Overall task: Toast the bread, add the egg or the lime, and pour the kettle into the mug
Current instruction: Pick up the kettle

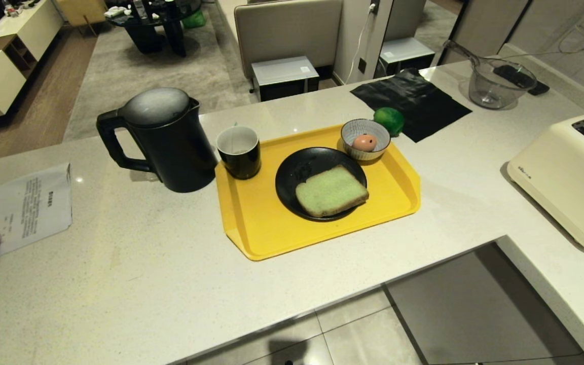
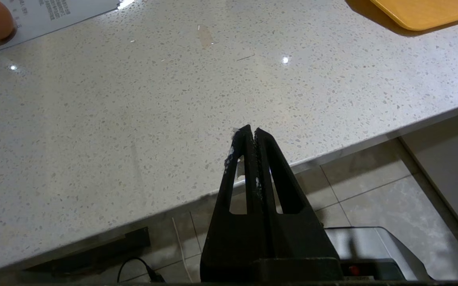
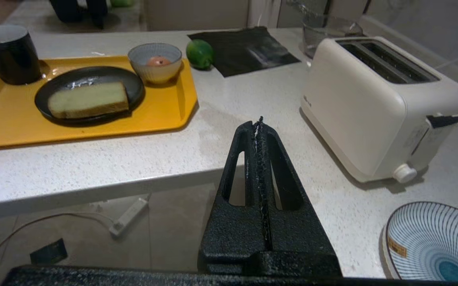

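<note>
Speckled white counter [image 1: 145, 263]; living room at 12 o'clock. Striped plate [image 3: 431, 242] only in right wrist view. Left gripper [image 2: 251, 132], right gripper [image 3: 257, 124]: closed, empty.

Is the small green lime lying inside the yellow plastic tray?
No, the small green lime lies on the counter just beyond the yellow plastic tray, at the edge of a black sheet.

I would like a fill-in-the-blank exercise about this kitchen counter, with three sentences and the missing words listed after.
1. The bread lies on a black ____ on the yellow tray.
2. The egg sits inside the small striped ____.
3. The lime rests on the counter, outside the tray, beside a ____ cloth.

Missing words: plate; bowl; black
</note>
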Motion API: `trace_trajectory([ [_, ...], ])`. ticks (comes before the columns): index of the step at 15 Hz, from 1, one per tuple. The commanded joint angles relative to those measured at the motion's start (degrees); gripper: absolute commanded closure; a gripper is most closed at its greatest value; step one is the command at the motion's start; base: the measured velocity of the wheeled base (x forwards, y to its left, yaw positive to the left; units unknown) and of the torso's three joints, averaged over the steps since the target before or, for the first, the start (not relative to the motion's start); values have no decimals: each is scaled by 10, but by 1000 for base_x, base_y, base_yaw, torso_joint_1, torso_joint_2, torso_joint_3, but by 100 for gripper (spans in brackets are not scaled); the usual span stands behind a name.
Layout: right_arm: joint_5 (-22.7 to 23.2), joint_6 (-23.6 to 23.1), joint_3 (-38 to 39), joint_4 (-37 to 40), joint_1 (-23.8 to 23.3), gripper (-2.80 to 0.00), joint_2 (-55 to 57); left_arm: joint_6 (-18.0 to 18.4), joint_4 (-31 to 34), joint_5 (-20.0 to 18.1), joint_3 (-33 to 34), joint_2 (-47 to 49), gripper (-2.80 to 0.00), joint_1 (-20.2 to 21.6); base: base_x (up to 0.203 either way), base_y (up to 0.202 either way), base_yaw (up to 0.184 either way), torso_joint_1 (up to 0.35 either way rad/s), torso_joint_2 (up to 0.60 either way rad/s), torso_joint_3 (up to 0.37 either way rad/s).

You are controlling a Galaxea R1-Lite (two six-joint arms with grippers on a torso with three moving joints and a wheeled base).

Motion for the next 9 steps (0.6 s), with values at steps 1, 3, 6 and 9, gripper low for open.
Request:
trace_trajectory([
  [1,5,0,7,-6,1,0,-14,0,0,0,0,0,0,0,0,0,0,0,0,0],
  [3,12,0,13,-1,0,0,-48,0,0,0,0,0,0,0,0,0,0,0,0,0],
  [6,15,9,17,47,-1,0,-90,0,0,0,0,0,0,0,0,0,0,0,0,0],
  [9,19,13,17,44,-1,0,-89,0,0,0,0,0,0,0,0,0,0,0,0,0],
])
